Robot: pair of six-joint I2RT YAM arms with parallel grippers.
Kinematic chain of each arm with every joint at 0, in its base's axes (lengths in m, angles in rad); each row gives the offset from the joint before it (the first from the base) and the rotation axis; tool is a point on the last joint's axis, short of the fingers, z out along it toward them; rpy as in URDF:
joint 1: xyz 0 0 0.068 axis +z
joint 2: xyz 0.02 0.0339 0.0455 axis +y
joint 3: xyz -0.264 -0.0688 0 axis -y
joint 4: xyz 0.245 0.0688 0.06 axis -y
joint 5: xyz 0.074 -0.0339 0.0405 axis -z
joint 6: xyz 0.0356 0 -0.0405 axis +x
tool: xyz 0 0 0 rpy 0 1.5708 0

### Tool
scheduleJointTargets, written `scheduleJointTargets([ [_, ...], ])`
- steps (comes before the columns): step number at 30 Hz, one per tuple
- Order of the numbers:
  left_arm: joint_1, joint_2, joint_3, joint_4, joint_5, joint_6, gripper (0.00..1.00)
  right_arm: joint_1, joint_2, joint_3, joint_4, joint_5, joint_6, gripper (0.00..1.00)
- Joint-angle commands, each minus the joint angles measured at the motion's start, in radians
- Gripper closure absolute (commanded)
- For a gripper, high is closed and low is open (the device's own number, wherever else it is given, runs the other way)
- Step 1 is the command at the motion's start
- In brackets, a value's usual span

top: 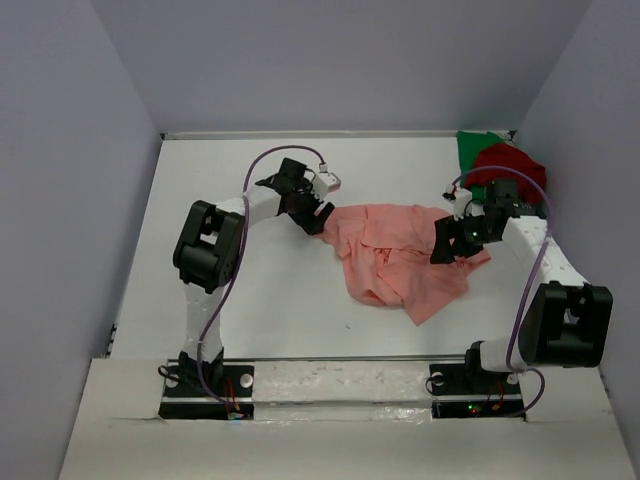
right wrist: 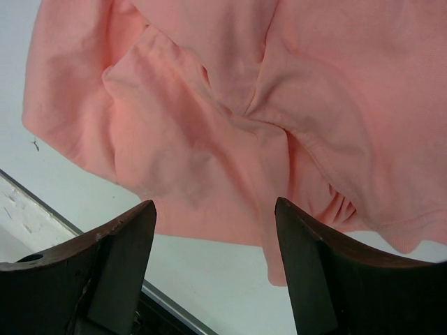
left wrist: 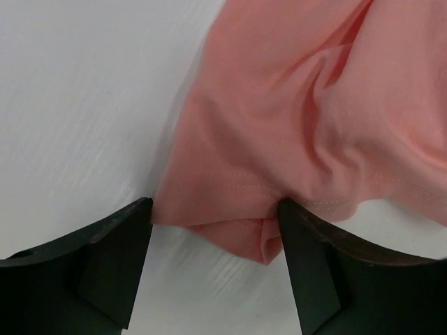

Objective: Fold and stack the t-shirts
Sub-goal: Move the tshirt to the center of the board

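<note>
The salmon-pink t-shirt [top: 400, 260] lies crumpled in the middle of the white table. A dark red t-shirt [top: 505, 165] sits bunched on a green t-shirt [top: 472, 148] in the far right corner. My left gripper [top: 315, 218] is at the pink shirt's upper left corner. In the left wrist view it [left wrist: 215, 206] stands open, with the stitched hem [left wrist: 216, 188] of the shirt lying between the fingertips. My right gripper [top: 445, 245] hangs over the shirt's right side. In the right wrist view it [right wrist: 215, 202] is open above the shirt's edge [right wrist: 209, 209], holding nothing.
Grey walls close the table [top: 250, 300] on three sides. A metal rail [top: 340, 360] runs along the near edge by the arm bases and shows in the right wrist view as a strip [right wrist: 42, 209]. The red and green pile lies just behind the right arm.
</note>
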Motion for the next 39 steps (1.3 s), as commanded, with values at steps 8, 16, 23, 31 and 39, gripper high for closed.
scheduleJointTargets([
  [8, -0.065, 0.055, 0.076, -0.044, -0.176, 0.031, 0.87, -0.006, 0.011, -0.007, 0.032, -0.03, -0.006, 0.26],
  [16, -0.064, -0.04, 0.013, -0.055, -0.329, 0.079, 1.0, -0.006, 0.044, 0.002, 0.037, -0.022, -0.004, 0.27],
  [23, -0.024, -0.31, -0.196, 0.129, -0.669, 0.159, 1.0, -0.006, 0.043, 0.022, 0.029, -0.007, 0.004, 0.28],
  [31, 0.025, -0.465, -0.351, 0.132, -0.773, 0.168, 1.0, -0.006, 0.133, 0.083, -0.029, -0.058, -0.056, 0.29],
  [39, 0.027, -0.579, -0.426, 0.106, -0.764, 0.123, 1.0, 0.067, 0.311, 0.224, -0.089, -0.084, -0.095, 0.35],
])
